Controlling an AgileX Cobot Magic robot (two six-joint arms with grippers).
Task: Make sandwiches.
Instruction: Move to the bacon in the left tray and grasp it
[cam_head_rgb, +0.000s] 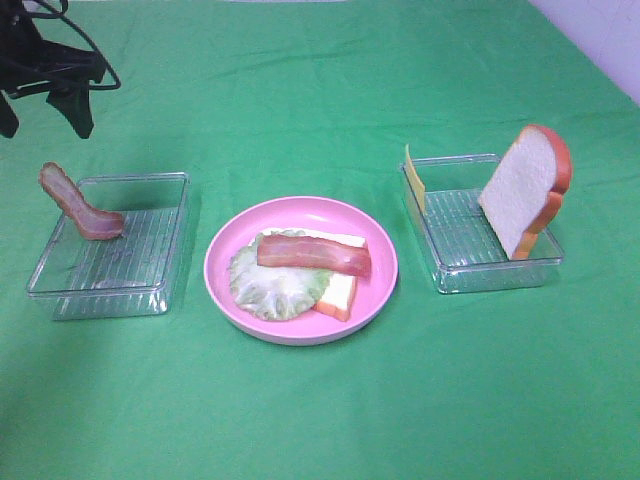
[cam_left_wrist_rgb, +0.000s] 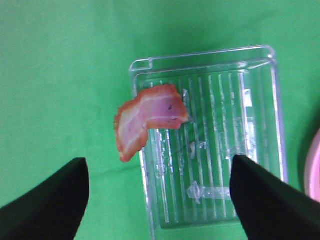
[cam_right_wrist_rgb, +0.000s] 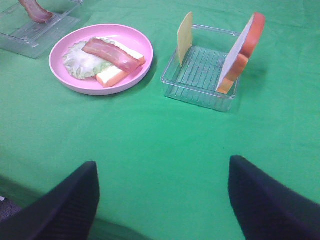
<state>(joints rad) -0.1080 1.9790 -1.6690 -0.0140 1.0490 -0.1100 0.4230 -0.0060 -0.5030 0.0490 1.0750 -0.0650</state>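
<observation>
Green cloth covers the tabletop (cam_head_rgb: 320, 420), lightly creased toward the back, and a pale wall (cam_head_rgb: 612, 40) shows only in the far right corner. The left gripper (cam_left_wrist_rgb: 160, 159) is cut off in every view. From above it is a dark shape at the far left corner, and its own camera shows just two black fingertips (cam_left_wrist_rgb: 55, 200) set wide apart over the left tray (cam_head_rgb: 150, 290). The right gripper (cam_right_wrist_rgb: 162, 162) is outside the high view; its tips also stand wide, above bare cloth. The half-built sandwich lies on the pink plate (cam_head_rgb: 225, 270) at the middle. Its bread (cam_head_rgb: 340, 295) is mostly hidden under the lettuce (cam_head_rgb: 270, 290) and a bacon strip (cam_head_rgb: 312, 255), so only a corner and a far edge show. A second bacon strip (cam_head_rgb: 82, 208) rests one end in the left tray, the other end rising over the rim. In the right tray (cam_head_rgb: 495, 275) the cheese (cam_head_rgb: 415, 180) stands on edge at the far left wall, partly blurred, and a second bread slice (cam_head_rgb: 522, 190) leans upright at the right rim.
</observation>
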